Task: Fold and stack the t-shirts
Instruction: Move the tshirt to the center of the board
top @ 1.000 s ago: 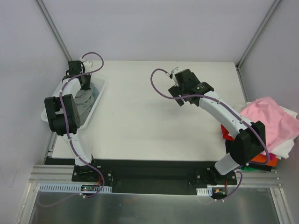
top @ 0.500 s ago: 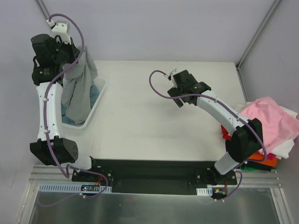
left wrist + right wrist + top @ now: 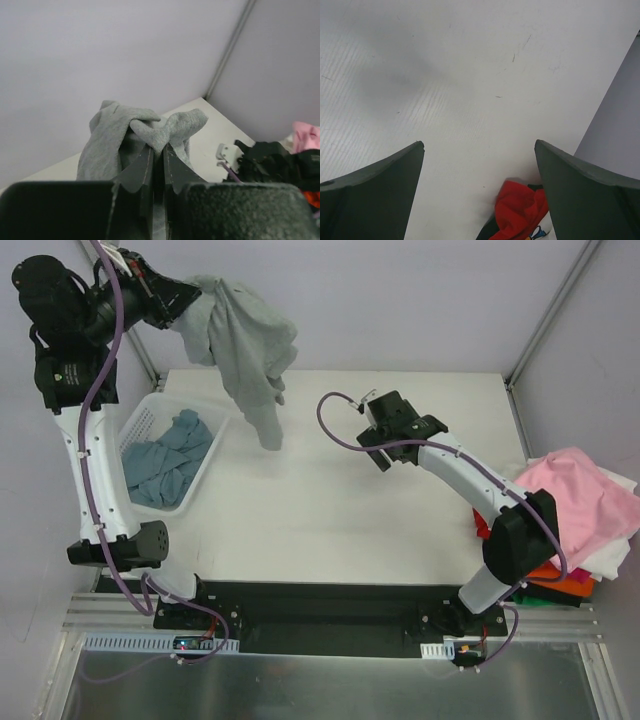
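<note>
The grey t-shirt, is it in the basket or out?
Out: the grey t-shirt hangs bunched from the shut left gripper, over the table, clear of the basket.

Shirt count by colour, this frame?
grey shirt: 1
blue shirt: 1
pink shirt: 1
white shirt: 1
orange shirt: 1
red shirt: 1
Total: 6 in view; more may be hidden underneath.

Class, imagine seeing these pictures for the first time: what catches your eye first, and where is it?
The grey t-shirt dangles high above the far left corner of the table, pinched in the shut left gripper. Below it a blue-teal t-shirt lies crumpled in the white basket, and a pink t-shirt lies heaped beyond the table's right edge.
</note>
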